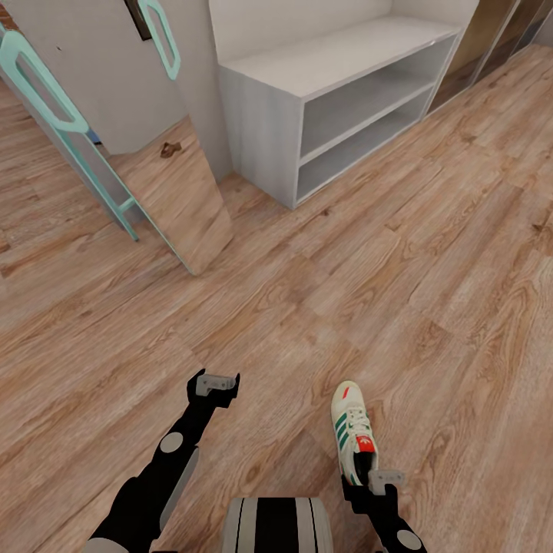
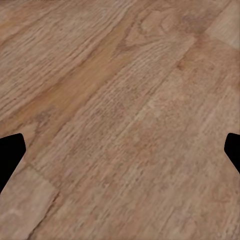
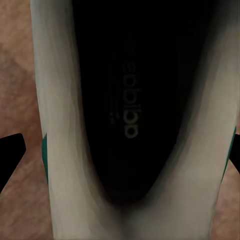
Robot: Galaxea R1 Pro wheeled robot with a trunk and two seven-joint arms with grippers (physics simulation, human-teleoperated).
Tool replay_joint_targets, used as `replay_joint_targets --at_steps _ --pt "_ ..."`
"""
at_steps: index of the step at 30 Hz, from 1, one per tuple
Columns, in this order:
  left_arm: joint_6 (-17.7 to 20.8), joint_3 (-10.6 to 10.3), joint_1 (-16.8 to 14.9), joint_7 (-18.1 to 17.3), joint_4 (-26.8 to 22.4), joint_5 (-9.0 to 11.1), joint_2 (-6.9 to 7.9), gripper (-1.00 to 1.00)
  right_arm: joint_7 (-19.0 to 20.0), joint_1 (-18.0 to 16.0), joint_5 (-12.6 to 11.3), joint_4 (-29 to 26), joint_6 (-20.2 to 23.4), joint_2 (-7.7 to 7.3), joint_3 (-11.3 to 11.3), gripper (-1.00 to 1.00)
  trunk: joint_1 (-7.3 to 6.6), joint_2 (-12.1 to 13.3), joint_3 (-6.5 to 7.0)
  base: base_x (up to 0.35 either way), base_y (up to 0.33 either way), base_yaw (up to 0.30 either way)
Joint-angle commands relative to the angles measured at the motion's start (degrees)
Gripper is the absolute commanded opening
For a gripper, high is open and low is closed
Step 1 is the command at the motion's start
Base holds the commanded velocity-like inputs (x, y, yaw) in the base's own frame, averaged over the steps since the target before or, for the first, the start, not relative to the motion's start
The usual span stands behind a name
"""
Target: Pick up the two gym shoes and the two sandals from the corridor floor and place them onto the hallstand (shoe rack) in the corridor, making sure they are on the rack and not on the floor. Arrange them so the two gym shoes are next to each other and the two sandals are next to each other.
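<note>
1. In the head view, low at the frame's left, my left arm reaches forward, black with grey joint caps, ending in the left gripper [image 1: 215, 383], a grey bar with two short dark fingers spread wide over bare boards, nothing between them. At the lower right, my right arm comes up short and steep; the right gripper [image 1: 382, 483] sits at the heel of a gym shoe [image 1: 352, 432]. Whether its fingers are pressing on the shoe I cannot tell. The shoe lies on the corridor floor [image 1: 430, 292], toe pointing away from me: cream-white upper, white laces, green side stripes, red-orange tongue tag. Floor: light-brown wood-grain planks, matt. Further off stands the hallstand [image 1: 338, 69], white-grey, flat top, two open shelves beneath, well apart from the shoe. Left of it, a free-standing mirror on a pale teal frame with loop-shaped parts.

2. In the left wrist view, plank flooring with swirling grain and one board seam; a black fingertip [image 2: 10, 152] at each side edge, set wide, gripping nothing.

3. In the right wrist view, the shoe's opening [image 3: 135, 100] seen from close above: dark insole with faint lettering, smooth cream collar around it, green slivers at the sides. One black fingertip [image 3: 9, 155] flanks the shoe at each edge; contact is not discernible.
</note>
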Motion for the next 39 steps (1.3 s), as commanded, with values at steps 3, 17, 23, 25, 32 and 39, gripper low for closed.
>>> replay_joint_targets --at_steps 3,17,23,25,32,39 --pt "-0.2 0.0 0.0 0.0 0.0 0.1 0.01 1.0 0.1 0.0 -0.1 0.0 -0.2 0.01 0.0 1.0 -0.01 0.0 -0.03 0.004 0.0 0.0" --pt "-0.2 0.0 0.0 0.0 0.0 0.1 0.01 1.0 0.1 0.0 0.0 0.1 -0.2 0.01 0.0 -1.0 -0.01 0.0 -0.03 0.0 0.0 0.0" --pt "-0.2 0.0 0.0 0.0 0.0 0.1 0.01 1.0 0.1 0.0 0.0 0.0 -0.2 0.01 0.0 -1.0 -0.01 0.0 -0.03 0.0 0.0 0.0" --pt "-0.2 0.0 0.0 0.0 0.0 0.1 0.01 1.0 0.1 0.0 0.0 0.0 -0.2 0.01 0.0 -1.0 -0.01 0.0 -0.03 0.0 0.0 0.0" --pt "-0.2 0.0 0.0 0.0 0.0 0.1 0.01 1.0 0.1 0.0 -0.1 0.0 -0.2 0.01 0.0 -1.0 -0.01 0.0 -0.03 0.0 0.0 0.0" --pt "-0.1 0.0 0.0 0.1 -0.1 0.1 0.01 1.0 0.2 0.0 0.0 -0.4 -0.2 -0.05 -0.1 -1.0 -0.11 0.0 0.86 0.0 0.0 0.0"
